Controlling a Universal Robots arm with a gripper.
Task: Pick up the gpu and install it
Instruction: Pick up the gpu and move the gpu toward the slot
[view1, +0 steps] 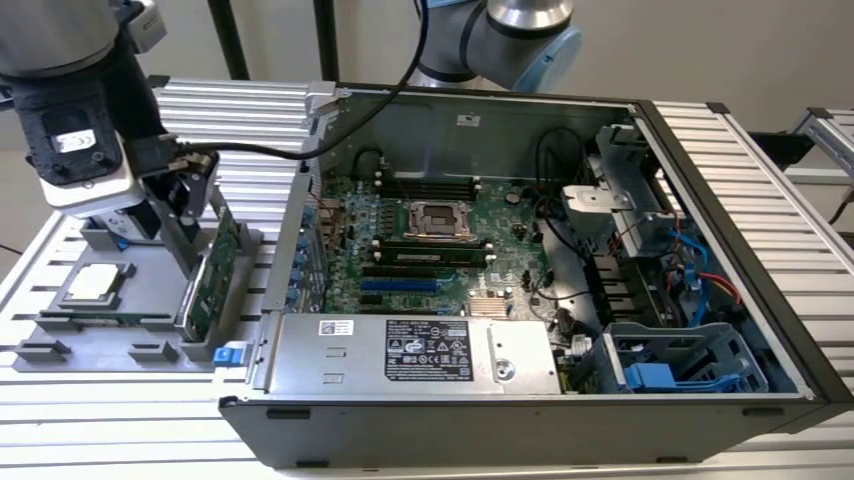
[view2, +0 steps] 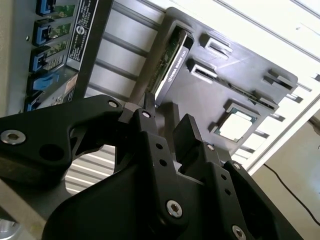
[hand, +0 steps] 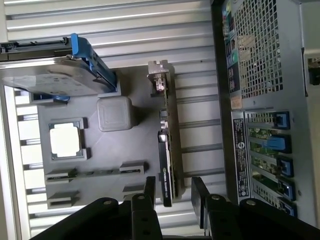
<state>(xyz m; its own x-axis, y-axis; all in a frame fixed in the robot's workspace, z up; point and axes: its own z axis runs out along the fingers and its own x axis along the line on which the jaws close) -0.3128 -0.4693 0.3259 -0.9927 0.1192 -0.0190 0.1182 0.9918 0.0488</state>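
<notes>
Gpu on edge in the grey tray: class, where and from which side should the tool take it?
Probably its upper edge, from above, one finger on each flat face: the gpu stands on edge in the grey tray, both faces clear, under the open tool.

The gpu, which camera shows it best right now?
The first wrist view: the gpu stands on edge in the gray tray, seen along its whole length from silver bracket to far end. The exterior view shows its green face partly behind the arm; in the second wrist view a narrow edge runs beyond the gripper.
</notes>
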